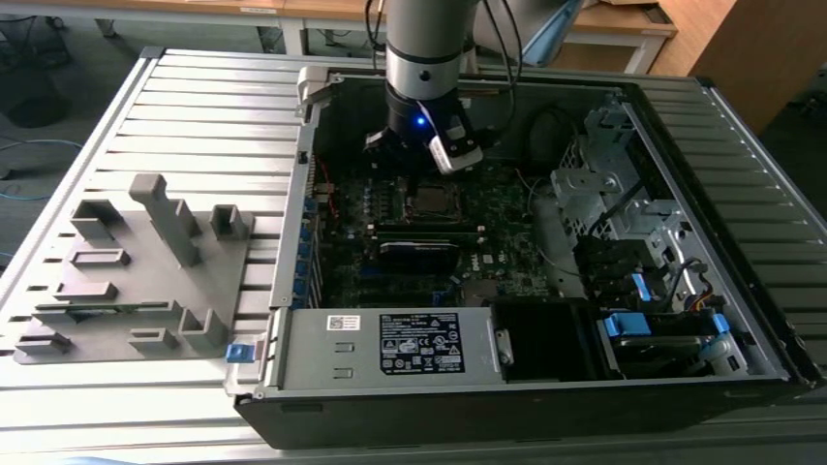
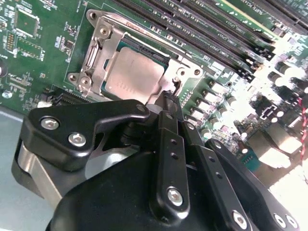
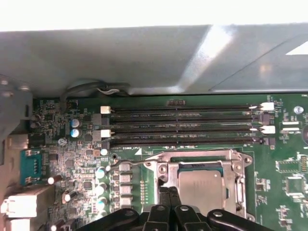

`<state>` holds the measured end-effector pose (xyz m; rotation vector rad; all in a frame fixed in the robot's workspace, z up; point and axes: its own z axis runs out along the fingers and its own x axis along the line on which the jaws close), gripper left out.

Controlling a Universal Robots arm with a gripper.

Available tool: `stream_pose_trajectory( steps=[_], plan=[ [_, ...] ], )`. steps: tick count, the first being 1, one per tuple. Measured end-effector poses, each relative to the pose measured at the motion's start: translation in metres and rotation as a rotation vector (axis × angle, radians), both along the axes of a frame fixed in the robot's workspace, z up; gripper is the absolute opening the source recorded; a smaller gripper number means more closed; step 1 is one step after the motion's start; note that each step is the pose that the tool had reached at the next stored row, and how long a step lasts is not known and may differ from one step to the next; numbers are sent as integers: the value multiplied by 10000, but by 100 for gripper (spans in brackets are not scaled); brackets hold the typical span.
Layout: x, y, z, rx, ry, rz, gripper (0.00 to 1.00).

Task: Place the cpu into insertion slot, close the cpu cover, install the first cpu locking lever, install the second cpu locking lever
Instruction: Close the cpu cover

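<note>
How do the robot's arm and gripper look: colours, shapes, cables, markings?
The arm is a silver-grey cylinder ending in a dark wrist with a blue light and a small white box; black cables run beside it. The gripper is matte black, built of flat linkage bars joined by silvery screws.

The cpu [image 3: 202,185] sits on the green board [image 3: 288,192], framed by the silvery cover [image 3: 237,168], which lies flat around its edges. The end effector [image 3: 168,191], its black fingers pressed together, touches the cover's edge beside the cpu. Four long black memory slots [image 3: 183,125] run between the cover and the grey case wall [image 3: 120,53].
</note>
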<state>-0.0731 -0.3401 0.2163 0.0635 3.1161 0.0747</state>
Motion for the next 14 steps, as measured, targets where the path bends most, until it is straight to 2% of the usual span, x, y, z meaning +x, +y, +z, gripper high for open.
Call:
stream_pose_trajectory(
  steps=[4, 9, 10, 13, 14],
  plan=[
    [0, 0, 81, 0, 0, 0, 11],
    [0, 0, 88, 0, -2, 1, 11],
    [0, 0, 87, 0, -28, 1, 11],
    [0, 0, 83, 0, -214, 2, 11],
    [5, 0, 81, 1, -233, 3, 11]
  ],
)
